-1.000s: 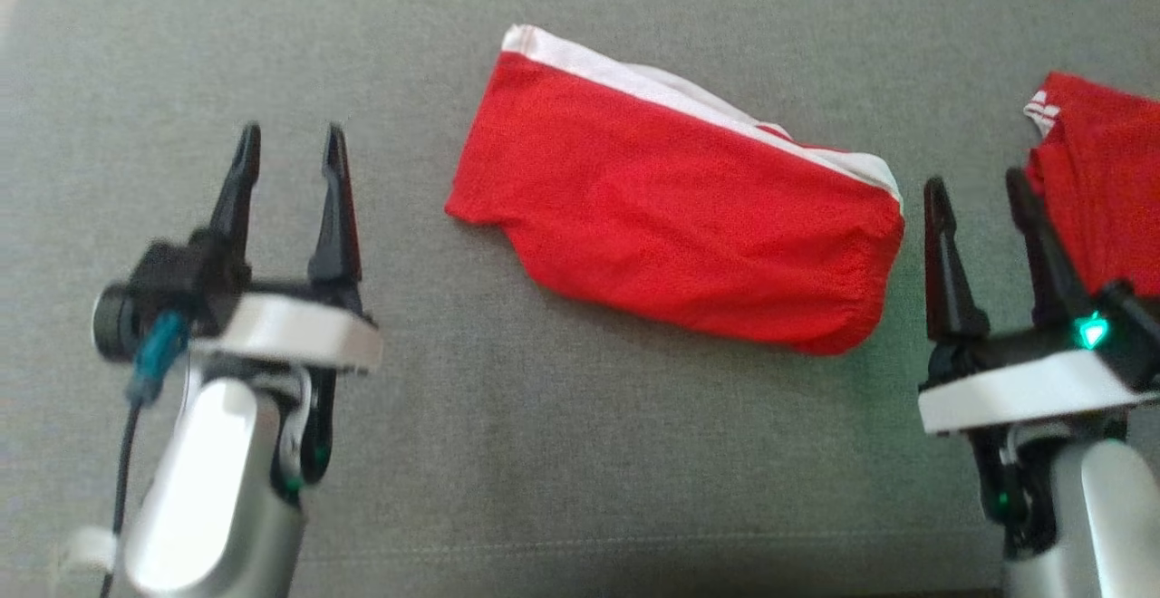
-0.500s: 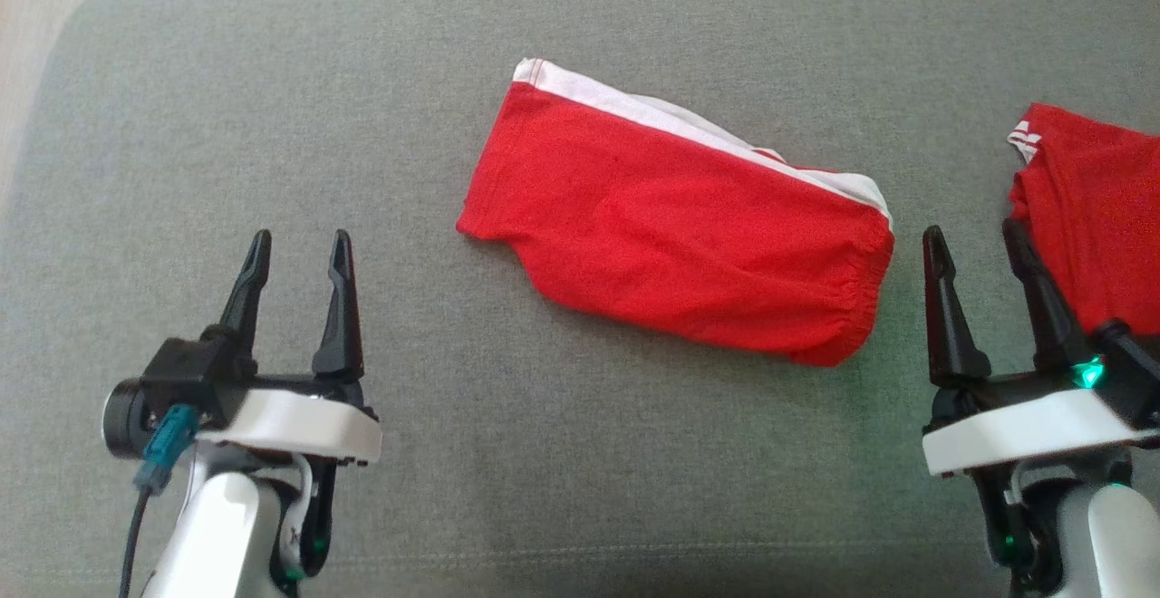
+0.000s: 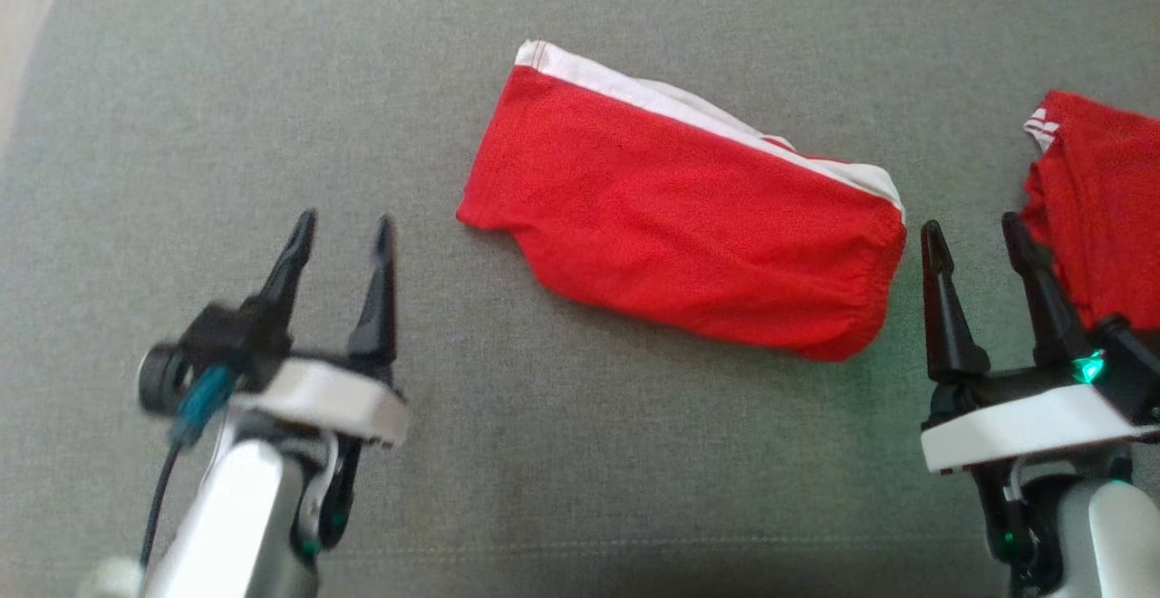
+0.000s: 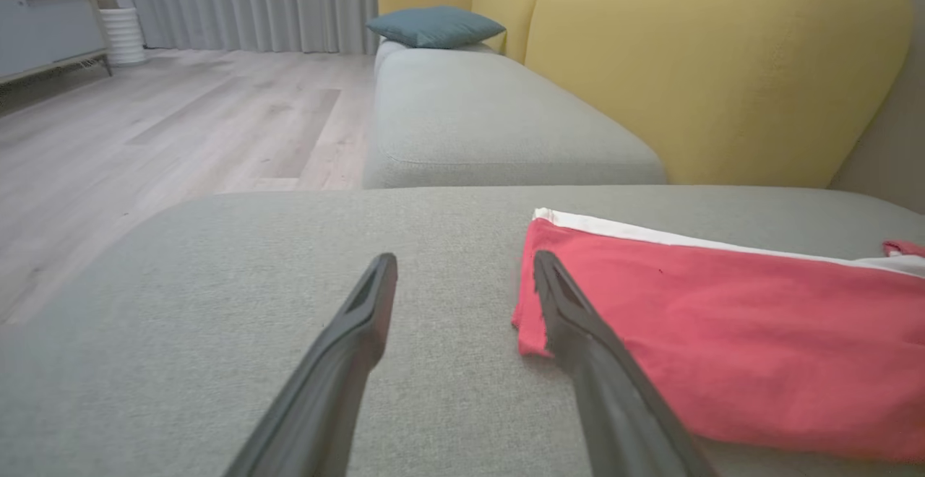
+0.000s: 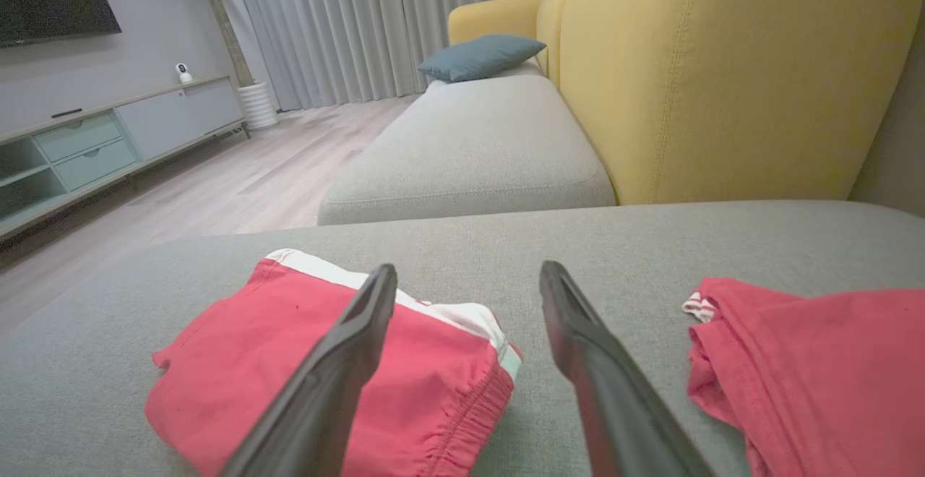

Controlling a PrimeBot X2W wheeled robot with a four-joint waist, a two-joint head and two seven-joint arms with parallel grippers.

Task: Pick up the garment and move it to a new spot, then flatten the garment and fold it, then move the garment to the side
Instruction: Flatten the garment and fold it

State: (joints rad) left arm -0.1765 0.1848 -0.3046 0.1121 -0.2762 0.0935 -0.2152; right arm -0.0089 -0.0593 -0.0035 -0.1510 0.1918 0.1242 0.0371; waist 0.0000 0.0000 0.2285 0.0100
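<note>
Head view has the red shorts (image 3: pixel 680 208) lying folded on the grey sofa seat (image 3: pixel 580 471), between the two arms. Their long axis slants from upper left to lower right, the leg hem at the left end and the gathered waistband at the right end, with a white stripe along the far edge. The left pincer (image 3: pixel 346 217) stands spread and empty near the hem. The right pincer (image 3: pixel 972 223), equally spread and empty, stands just beside the waistband, with a second red garment (image 3: pixel 1101 208) on its other side. Left wrist view adds what the head camera lacks: the yellow backrest (image 4: pixel 723 65), a blue cushion (image 4: pixel 433 25) and wooden floor (image 4: pixel 181 123) beyond the shorts (image 4: pixel 723 340), whose hem corner sits behind one finger of that pincer (image 4: pixel 462 259). Right wrist view shows the shorts (image 5: pixel 231 347) and the other garment (image 5: pixel 816 361) either side of its pincer (image 5: pixel 468 269), plus a low cabinet (image 5: pixel 108 137). Since half a second ago the left pincer has drawn nearer the hem, while the shorts lie as before.
</note>
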